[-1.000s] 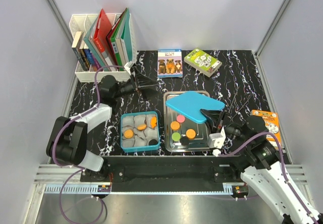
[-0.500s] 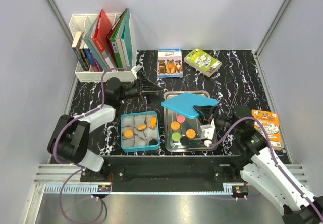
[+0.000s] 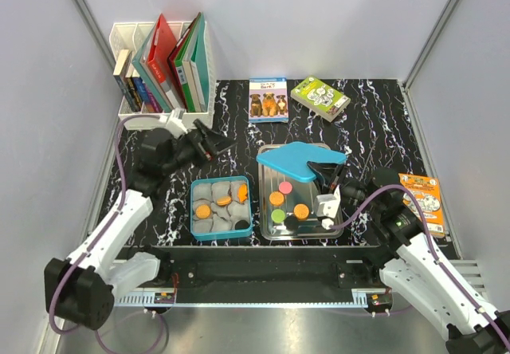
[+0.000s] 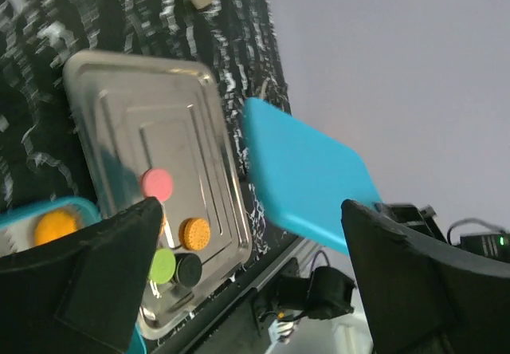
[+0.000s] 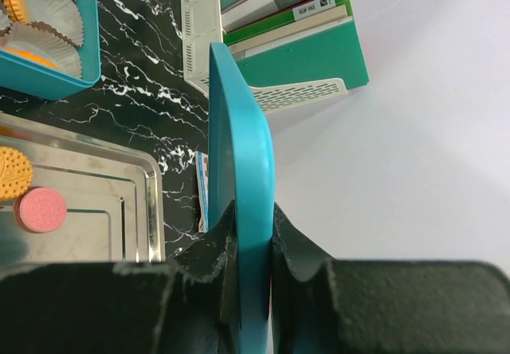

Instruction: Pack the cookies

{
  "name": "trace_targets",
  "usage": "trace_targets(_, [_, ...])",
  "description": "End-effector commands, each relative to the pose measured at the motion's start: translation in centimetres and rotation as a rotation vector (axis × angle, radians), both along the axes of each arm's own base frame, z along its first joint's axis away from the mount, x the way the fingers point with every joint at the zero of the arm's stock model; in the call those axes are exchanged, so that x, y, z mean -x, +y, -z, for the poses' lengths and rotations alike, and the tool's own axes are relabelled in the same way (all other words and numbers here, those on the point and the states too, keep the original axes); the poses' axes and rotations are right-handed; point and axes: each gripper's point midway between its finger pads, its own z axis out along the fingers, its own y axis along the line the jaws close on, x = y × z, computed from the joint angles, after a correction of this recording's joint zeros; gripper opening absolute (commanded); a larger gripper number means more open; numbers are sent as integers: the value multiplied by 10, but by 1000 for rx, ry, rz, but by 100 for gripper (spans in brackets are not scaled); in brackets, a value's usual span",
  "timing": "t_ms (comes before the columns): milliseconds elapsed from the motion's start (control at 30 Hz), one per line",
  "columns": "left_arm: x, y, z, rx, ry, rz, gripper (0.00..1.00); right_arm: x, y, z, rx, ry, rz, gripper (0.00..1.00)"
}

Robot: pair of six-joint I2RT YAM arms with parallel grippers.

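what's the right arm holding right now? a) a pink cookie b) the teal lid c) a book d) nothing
b, the right jaws are clamped on the edge of the teal lid, which hangs over the metal tray.

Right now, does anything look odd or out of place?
Only the flat teal plastic lid: the right gripper holds it by its edge above the shiny metal tray, apart from the open teal box.
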Motion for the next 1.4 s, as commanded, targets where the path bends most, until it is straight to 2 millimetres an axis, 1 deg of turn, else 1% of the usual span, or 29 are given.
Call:
trace_targets(0, [-19, 11, 46, 43, 201, -7, 99, -1, 0, -30, -57, -80, 8, 0])
trace_targets(33, [-10, 2, 51, 38, 253, 80, 99, 0, 0, -32, -60, -81, 8, 0])
trace_targets(67, [-9, -1, 56, 32, 260, 120, 99, -1, 0, -31, -60, -77, 8, 0])
trace_targets(100, [-10, -3, 59, 44, 251, 128, 99, -1, 0, -31, -60, -77, 8, 0])
trace_targets(167, [-11, 3, 60, 49, 214, 72, 99, -1, 1, -31, -62, -74, 6, 0])
trace_targets(233, [-9, 10, 50, 21, 192, 18, 95, -1, 1, -33, -71, -71, 6, 0])
trace_targets(267, [-12, 11, 37, 14, 171, 9, 92, -1, 1, -31, -70, -67, 6, 0])
trace_targets(300, [-5, 11, 39, -4, 220, -6, 88, -2, 1, -31, -69, -65, 7, 0])
trace_targets(333, [-10, 15, 38, -29, 227, -60, 88, -2, 2, -29, -66, -62, 4, 0])
trace_targets(367, [-11, 14, 21, -18, 215, -89, 88, -4, 3, -29, -66, -59, 3, 0])
trace_targets(400, [-1, 11, 24, -38, 260, -112, 88, -4, 4, -29, -66, -59, 0, 0])
trace_targets(433, [-6, 16, 20, -46, 245, -181, 88, -4, 5, -30, -68, -63, -6, 0])
trace_targets(467, [0, 16, 14, -9, 247, -210, 86, -4, 6, -29, -66, -59, -12, 0])
trace_targets(533, [4, 11, 6, 39, 218, -215, 80, -4, 8, -30, -65, -61, -22, 0])
trace_targets(567, [10, 9, 11, 59, 223, -192, 78, -3, 8, -30, -62, -62, -28, 0])
trace_targets(600, [7, 2, 0, 94, 171, -156, 77, -3, 9, -30, -60, -64, -33, 0])
trace_targets(633, [15, -7, -2, 103, 175, -79, 75, -3, 9, -31, -62, -65, -34, 0])
trace_targets(700, [13, -20, 7, 75, 217, -4, 75, -1, 10, -32, -67, -62, -43, 0])
trace_targets(800, [17, -40, 10, 77, 255, 78, 75, 0, 11, -32, -70, -59, -52, 0])
trace_targets(833, [17, -43, 7, 77, 245, 72, 75, 0, 11, -31, -70, -59, -52, 0])
trace_targets(867, [17, -46, -2, 85, 224, 69, 75, 0, 11, -32, -70, -59, -52, 0])
trace_targets(900, [22, -54, -5, 82, 219, 81, 75, 1, 11, -33, -71, -62, -54, 0])
trace_targets(933, [19, -54, -8, 82, 214, 54, 75, 1, 11, -33, -72, -60, -52, 0])
trace_targets(967, [23, -60, -11, 95, 235, 55, 75, 1, 10, -32, -70, -62, -51, 0])
trace_targets(1100, [24, -66, -12, 118, 302, -1, 74, 0, 12, -30, -64, -60, -56, 0])
trace_targets(1167, [24, -65, -18, 142, 315, -49, 73, 0, 13, -29, -61, -62, -60, 0])
trace_targets(1233, [20, -64, -27, 161, 305, -88, 71, 0, 13, -30, -60, -64, -63, 0])
trace_targets(1300, [18, -65, -28, 150, 305, -115, 67, 0, 14, -31, -62, -67, -66, 0])
trace_targets(1367, [18, -71, -27, 137, 323, -109, 65, -1, 16, -32, -62, -64, -73, 0])
